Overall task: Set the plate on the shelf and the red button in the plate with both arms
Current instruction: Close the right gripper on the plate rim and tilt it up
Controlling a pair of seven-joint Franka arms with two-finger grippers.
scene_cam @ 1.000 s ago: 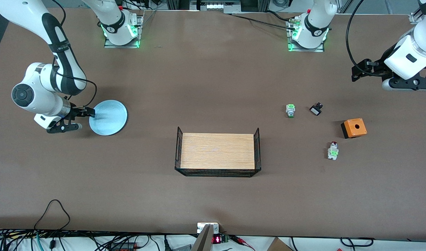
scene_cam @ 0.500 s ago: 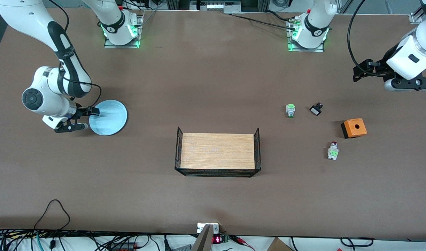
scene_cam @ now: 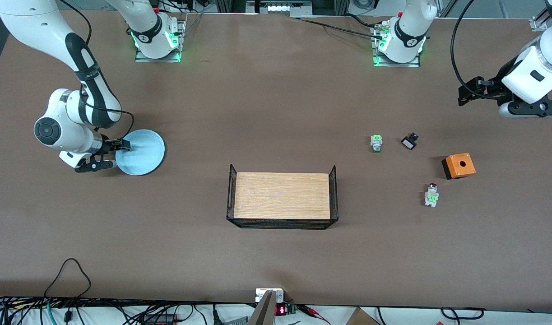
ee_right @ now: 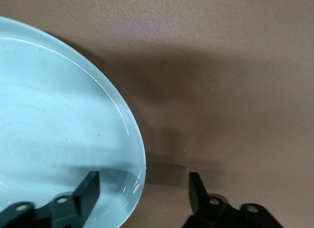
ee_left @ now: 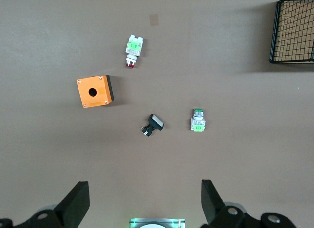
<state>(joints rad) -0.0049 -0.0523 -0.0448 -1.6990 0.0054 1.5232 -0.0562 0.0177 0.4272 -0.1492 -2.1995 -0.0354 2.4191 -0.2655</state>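
The pale blue plate [scene_cam: 142,151] lies on the table toward the right arm's end. My right gripper [scene_cam: 115,154] is open and low at the plate's edge. In the right wrist view one finger is over the plate [ee_right: 49,130] and the other is outside the rim, so my right gripper [ee_right: 142,196] straddles it. The red button [scene_cam: 431,195] lies toward the left arm's end and also shows in the left wrist view [ee_left: 132,49]. My left gripper [scene_cam: 481,100] is open and empty, up in the air over bare table [ee_left: 144,203].
A wire basket [scene_cam: 333,194] with a wooden floor stands mid-table. Near the red button are an orange box with a hole [scene_cam: 459,165], a green-capped switch [scene_cam: 376,143] and a small black switch [scene_cam: 409,141]. Cables lie along the table's near edge.
My right gripper has moved a little toward the plate and lower, so its fingers now straddle the rim. The left arm has barely shifted.
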